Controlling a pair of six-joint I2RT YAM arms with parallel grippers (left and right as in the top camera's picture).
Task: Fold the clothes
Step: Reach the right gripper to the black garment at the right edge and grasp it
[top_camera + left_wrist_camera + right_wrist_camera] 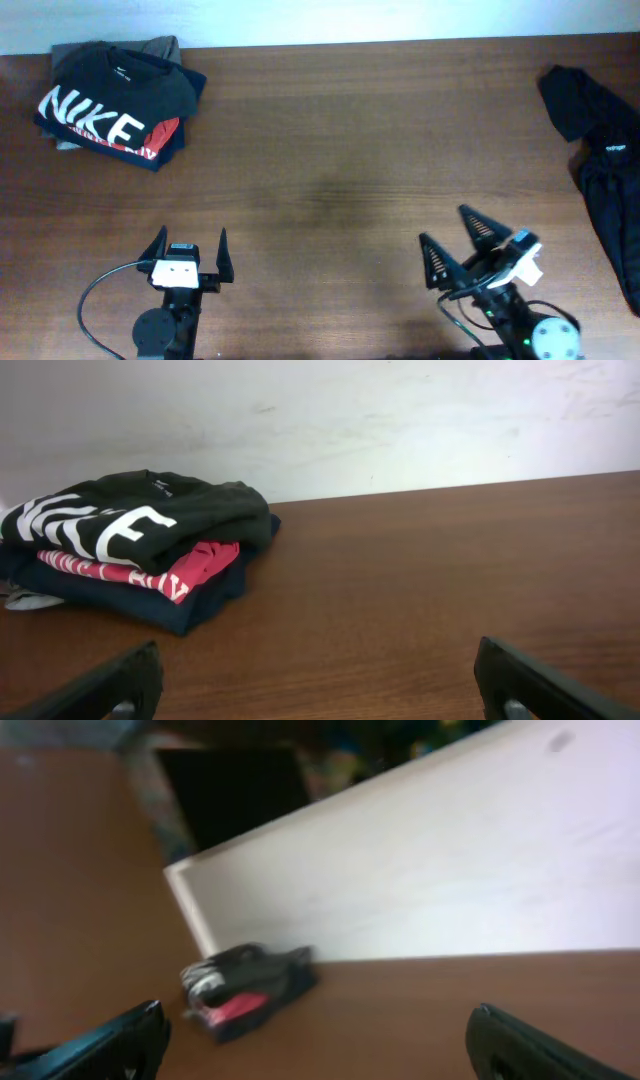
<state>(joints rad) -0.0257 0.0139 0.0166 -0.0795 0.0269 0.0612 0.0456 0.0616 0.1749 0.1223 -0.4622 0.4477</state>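
Left gripper (192, 232) and right gripper (442, 223) gaping, empty, near table (330, 150) edge, black top (605, 190) crumpled at right edge, folded pile (115, 100) far-left corner

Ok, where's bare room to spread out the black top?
The wide middle of the table is bare, between the folded stack far left and the black top at the right edge. Only those two ends are crowded.

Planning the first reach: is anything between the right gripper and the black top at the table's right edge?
Nothing visible. Only bare table separates the open right gripper from the black top.
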